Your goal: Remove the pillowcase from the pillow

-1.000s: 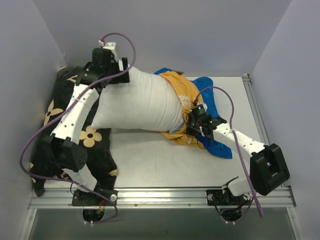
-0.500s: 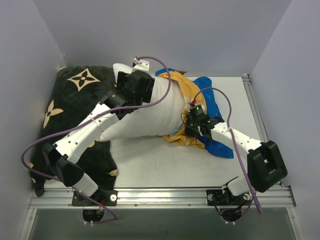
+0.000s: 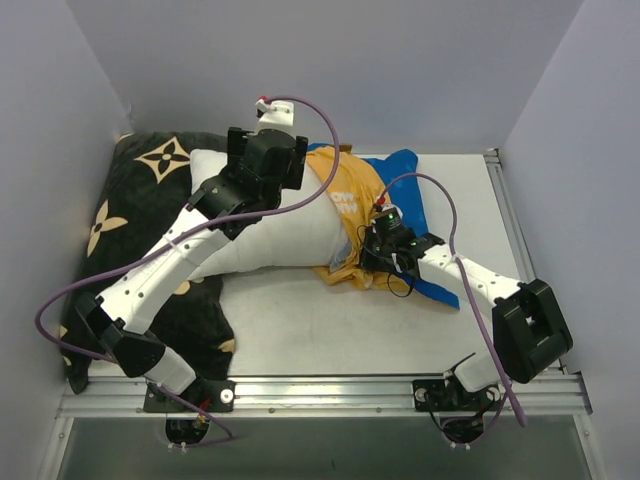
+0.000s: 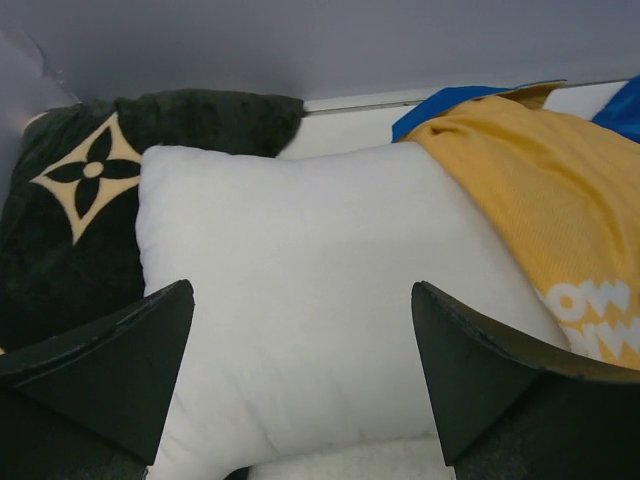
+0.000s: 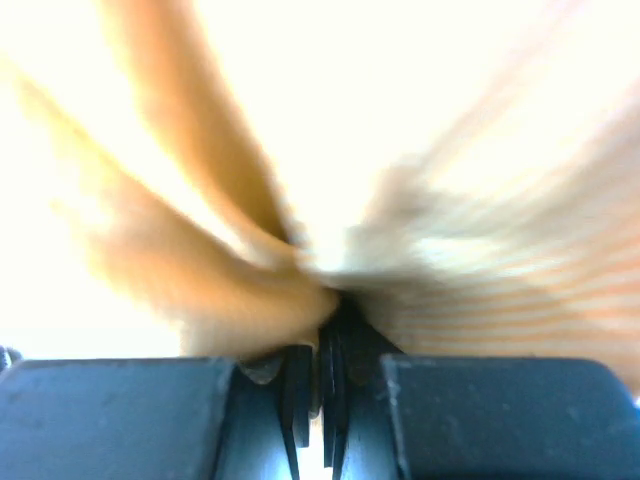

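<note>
The white pillow lies across the table, its left end on a black cushion. The pillowcase, orange inner side out with blue showing at the far edge, is bunched over the pillow's right end. My left gripper hovers over the pillow's far left part, open and empty. In the left wrist view its fingers stand wide apart over the pillow, with the pillowcase to the right. My right gripper is shut on the pillowcase's orange fabric, jaws pinched together.
A black cushion with tan flower motifs fills the left side and also shows in the left wrist view. Grey walls close in on the back and both sides. The table's metal rail runs along the near edge.
My left arm swung from the pillow's far left corner to the right and now hovers open above the pillow. The pillow dropped back leftwards onto the cushion. My right gripper shifted slightly left, still holding the fabric.
</note>
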`<state>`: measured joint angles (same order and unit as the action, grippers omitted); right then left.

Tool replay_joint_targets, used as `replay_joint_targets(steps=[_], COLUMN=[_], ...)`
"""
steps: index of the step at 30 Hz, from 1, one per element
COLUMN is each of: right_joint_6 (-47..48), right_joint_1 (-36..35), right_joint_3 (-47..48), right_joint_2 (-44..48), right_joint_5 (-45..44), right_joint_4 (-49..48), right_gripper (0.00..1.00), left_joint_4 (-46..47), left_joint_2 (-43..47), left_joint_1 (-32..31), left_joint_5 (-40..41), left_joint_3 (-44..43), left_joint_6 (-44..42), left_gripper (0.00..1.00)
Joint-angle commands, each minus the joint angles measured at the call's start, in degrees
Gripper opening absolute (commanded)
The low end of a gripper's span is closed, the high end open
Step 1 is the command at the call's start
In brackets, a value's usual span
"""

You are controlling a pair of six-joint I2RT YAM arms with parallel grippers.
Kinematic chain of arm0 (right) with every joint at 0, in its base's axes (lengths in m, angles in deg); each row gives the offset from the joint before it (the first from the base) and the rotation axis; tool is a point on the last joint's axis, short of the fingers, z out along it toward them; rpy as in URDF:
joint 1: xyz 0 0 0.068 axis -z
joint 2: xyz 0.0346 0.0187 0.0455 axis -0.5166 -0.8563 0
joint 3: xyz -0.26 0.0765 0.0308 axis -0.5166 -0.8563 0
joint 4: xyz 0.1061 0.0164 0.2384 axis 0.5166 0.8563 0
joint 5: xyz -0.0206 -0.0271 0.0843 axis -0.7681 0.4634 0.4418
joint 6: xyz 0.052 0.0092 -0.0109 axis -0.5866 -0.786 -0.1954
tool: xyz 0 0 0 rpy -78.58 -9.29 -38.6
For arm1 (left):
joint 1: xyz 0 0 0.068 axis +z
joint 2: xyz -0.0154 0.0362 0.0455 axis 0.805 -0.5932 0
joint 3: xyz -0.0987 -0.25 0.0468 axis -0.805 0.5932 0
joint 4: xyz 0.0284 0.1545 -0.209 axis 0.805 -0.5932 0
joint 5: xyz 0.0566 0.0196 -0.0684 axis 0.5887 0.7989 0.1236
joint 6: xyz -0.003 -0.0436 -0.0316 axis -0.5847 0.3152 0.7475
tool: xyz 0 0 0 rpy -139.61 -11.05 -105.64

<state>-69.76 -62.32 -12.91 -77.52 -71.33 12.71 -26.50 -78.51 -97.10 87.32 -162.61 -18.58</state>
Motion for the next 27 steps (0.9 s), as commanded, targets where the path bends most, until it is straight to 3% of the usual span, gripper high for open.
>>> replay_joint_targets(steps=[1,5,8,10,22,24,26,27], right_joint_6=[-0.5,-0.5,-0.4,-0.3,-0.4,-0.4,-0.4,-0.3], right_joint_1=[-0.3,-0.3,-0.2,-0.1,0.6,0.7,0.8,0.9], right_joint_3=[1.8,1.7,1.5,1.9,2.5,2.9,3.3,3.4], right_joint_2=[-0.8,-0.6,-0.2,-0.1,-0.9,-0.9,-0.8,-0.9], right_joint_5=[0.9,0.6,-0.1,-0.1,0.4,0.5,0.3,0.3], right_joint_4=[0.5,0.5,0.8,1.3,1.6,1.6,1.8,2.0], right_gripper=[0.00,0.00,0.00,0.00,0.00,0.00,0.00,0.00], left_joint_4=[1.9,0.6,1.3,1.2,3.5,5.4,7.1,7.4], left_joint_2=[0.0,-5.0,-8.5,-10.8,-21.1,-22.2,-22.7,-23.2], left_joint_1=[-0.4,0.0,2.0,2.6,5.7,7.1,7.7,8.1], left_joint_5=[-9.6,-15.2,-27.4,-30.1,-34.2,-35.6,-37.3,-37.6], left_joint_3=[-2.3,-1.6,0.5,1.6,8.9,11.4,12.7,13.0], left_joint_6=[0.5,2.8,4.6,5.1,6.1,6.6,7.1,7.1], left_gripper=[0.97,0.97,0.98,0.97,0.97,0.83,0.52,0.26])
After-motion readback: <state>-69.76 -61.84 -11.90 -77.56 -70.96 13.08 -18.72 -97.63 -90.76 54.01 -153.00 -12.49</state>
